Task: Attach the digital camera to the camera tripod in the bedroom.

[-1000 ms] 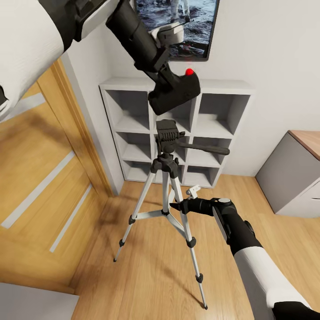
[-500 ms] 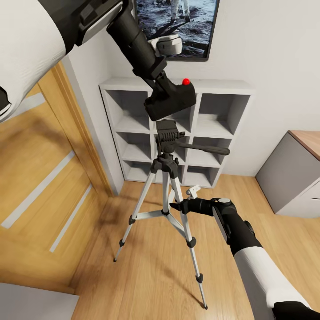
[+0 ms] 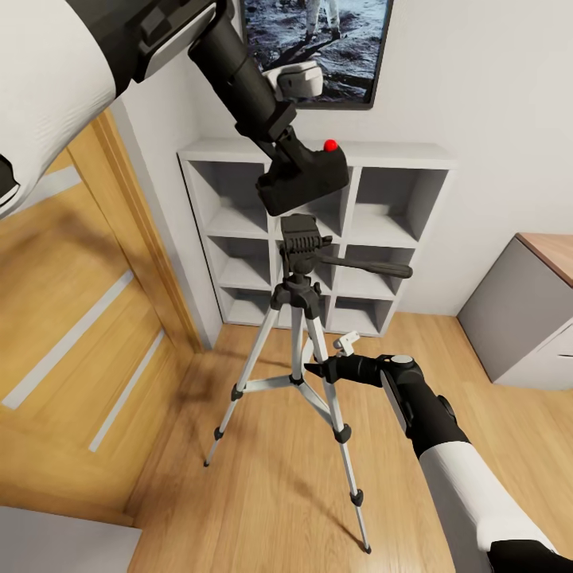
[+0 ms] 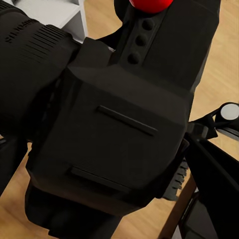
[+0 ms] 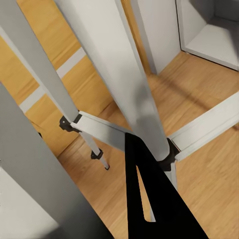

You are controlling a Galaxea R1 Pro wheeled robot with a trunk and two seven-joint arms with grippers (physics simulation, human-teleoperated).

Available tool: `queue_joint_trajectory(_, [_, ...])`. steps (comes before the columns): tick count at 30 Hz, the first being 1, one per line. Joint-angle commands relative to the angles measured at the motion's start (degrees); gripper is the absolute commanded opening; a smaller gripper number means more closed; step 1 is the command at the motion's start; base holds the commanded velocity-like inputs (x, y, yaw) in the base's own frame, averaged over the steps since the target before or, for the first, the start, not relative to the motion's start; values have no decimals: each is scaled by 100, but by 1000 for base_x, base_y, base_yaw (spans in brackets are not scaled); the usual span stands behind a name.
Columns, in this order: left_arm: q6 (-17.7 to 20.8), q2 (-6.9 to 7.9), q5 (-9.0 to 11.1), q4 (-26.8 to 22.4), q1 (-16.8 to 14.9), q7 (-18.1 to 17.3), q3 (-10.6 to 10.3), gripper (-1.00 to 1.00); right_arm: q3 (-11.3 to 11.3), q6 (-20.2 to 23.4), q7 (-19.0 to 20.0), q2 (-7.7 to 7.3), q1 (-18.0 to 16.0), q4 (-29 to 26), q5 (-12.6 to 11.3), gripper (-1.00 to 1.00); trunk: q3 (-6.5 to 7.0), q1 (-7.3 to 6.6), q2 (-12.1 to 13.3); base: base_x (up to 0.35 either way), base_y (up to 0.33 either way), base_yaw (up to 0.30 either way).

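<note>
the left claw [image 3: 280,137] is mostly hidden behind the digital camera [image 3: 305,180]; its fingers are clamped on the camera's upper back, though the fingertips themselves cannot be made out. in the left wrist view the camera's black body [image 4: 114,134] is so close that its edges are cut off, with the red button [image 4: 150,4] clipped at the frame edge. the camera hangs tilted just above the black head of the camera tripod [image 3: 300,239]; whether the two touch is hard to tell.

the right claw [image 3: 312,369] points at the tripod's legs below the head, beside the front leg; in the right wrist view one dark finger [image 5: 149,199] shows against a silver leg [image 5: 119,69], and i cannot tell whether the claw is apart or together.

the tripod stands with its three legs spread on the light wood floor [image 3: 270,493], open floor around its feet. behind it is a white shelf unit [image 3: 398,199] against the grey-white wall, a wooden door [image 3: 72,318] at the left, a framed picture [image 3: 350,48] above, cut off at the top, and a wood-topped tabletop [image 3: 549,255] at the right edge.
</note>
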Motion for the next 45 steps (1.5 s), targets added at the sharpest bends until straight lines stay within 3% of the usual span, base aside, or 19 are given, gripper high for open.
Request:
queue_joint_trajectory(1, [42,2,19,9,-10,-30,-23,-100,-3,-37,-127,-1,-4,1,207,-100,-11,3,-10,0,0,0])
queue_joint_trajectory(11, [55,-85,32,69,-10,-22,9,-100,-3,-36,-179,-1,-4,1,207,-100,-11,3,-10,0,0,0])
queue_joint_trajectory(25, [70,-37,-155,35,-10,-79,-29,-100,-3,-36,-179,-1,-4,0,190,-100,-11,3,-10,0,0,0])
queue_joint_trajectory(33, [93,-69,-152,-74,-9,-131,-2,-100,-3,-35,-174,-1,-4,1,190,-100,-11,3,-10,0,0,0])
queue_joint_trajectory(38, [102,-23,-72,-639,-9,-150,33,-100,-3,-35,-171,-1,-4,0,182,-100,-11,3,-10,0,0,0])
queue_joint_trajectory(44, [103,9,-48,-818,-9,-152,40,-100,-3,-36,-171,-1,-4,1,181,-100,-11,3,-10,0,0,0])
queue_joint_trajectory(45, [103,77,-45,-852,-9,-152,53,-100,-3,-36,-171,-1,-4,1,186,-100,-11,3,-10,0,0,0])
